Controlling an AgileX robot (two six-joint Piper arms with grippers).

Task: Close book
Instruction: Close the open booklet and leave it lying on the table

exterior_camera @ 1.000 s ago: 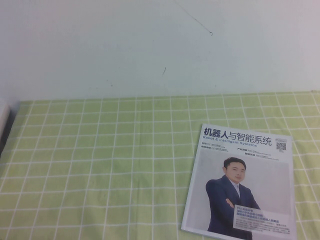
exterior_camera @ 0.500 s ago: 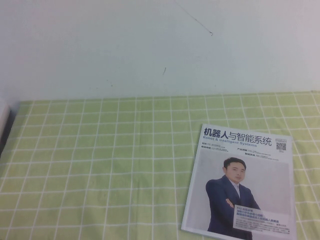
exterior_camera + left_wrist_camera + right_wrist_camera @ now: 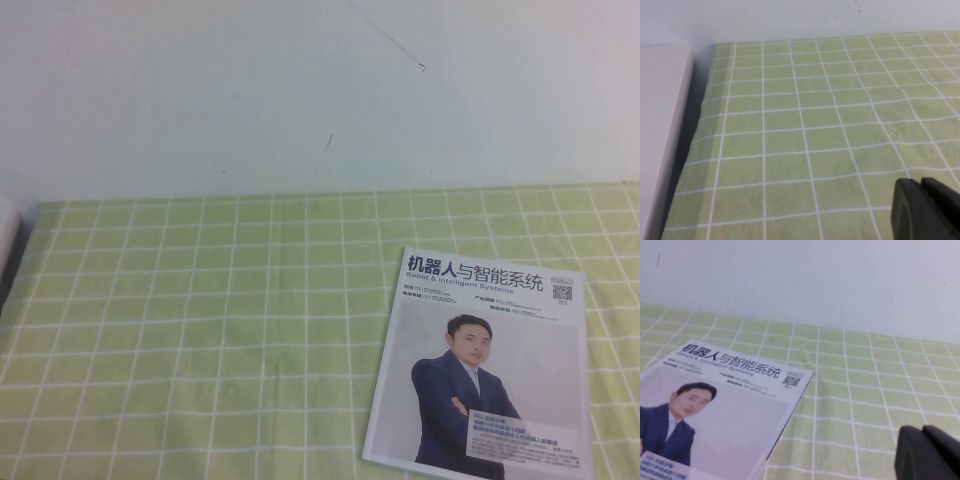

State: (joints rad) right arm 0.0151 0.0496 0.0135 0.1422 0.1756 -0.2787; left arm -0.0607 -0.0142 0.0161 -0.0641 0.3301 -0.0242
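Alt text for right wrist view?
Closed book lies cover-up on green checked cloth, a suited man on its cover. Right hand is beside it, not touching; left hand, seen only in its own wrist view, is over bare cloth.

The book (image 3: 480, 365) lies flat, cover up, on the near right of the desk (image 3: 200, 300) — the wall (image 3: 300, 90) stands behind. The left hand (image 3: 921, 190) hangs over the desk's left part, near a slab (image 3: 660, 125) along its left edge. The right hand (image 3: 923, 435) hangs to the book's right — apart from it.
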